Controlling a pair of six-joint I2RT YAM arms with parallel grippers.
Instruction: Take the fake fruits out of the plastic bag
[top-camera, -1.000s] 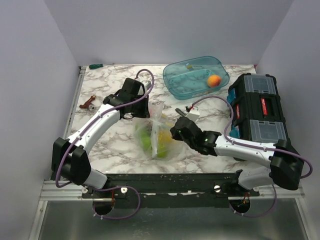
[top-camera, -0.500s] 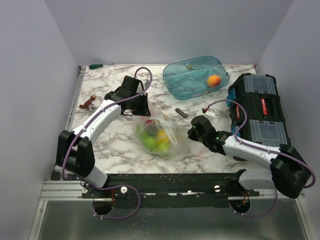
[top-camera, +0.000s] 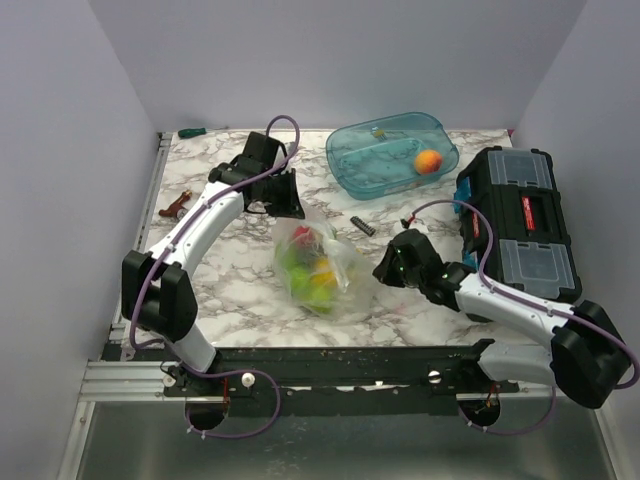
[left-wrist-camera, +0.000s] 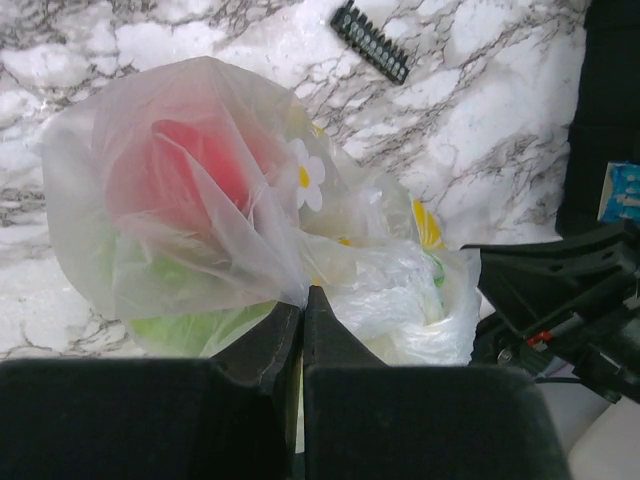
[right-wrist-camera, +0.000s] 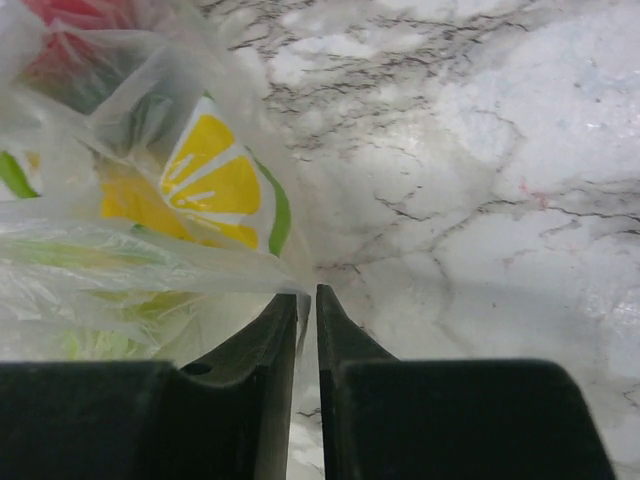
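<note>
Both arms have drawn apart since a second ago. The left gripper (top-camera: 293, 210) has edged toward the far side and the right gripper (top-camera: 382, 268) has retreated rightward. The crinkly see-through plastic bag (top-camera: 330, 275), printed with lemon slices, lies between them on the white marble-patterned table (top-camera: 230, 285).

Left gripper: jaws closed to a hairline, pinching a fold of bag film. Right gripper: jaws nearly closed, leaving a slim gap with the bag's thin edge caught in it.

The glossy plastic fake fruits sit inside the bag: one red (top-camera: 303, 237), one green (top-camera: 296, 280), one yellow (top-camera: 322, 270) (others are blurred by the film).

The overhead view shows the black rectangular toolbox (top-camera: 520, 225) and the teal-blue see-through oval tub (top-camera: 350, 150) holding an orange ball (top-camera: 428, 160). Only the left wrist view resolves a white daisy print (left-wrist-camera: 303, 175). The ribbed black strip (left-wrist-camera: 370, 40) lies apart from the bag.
</note>
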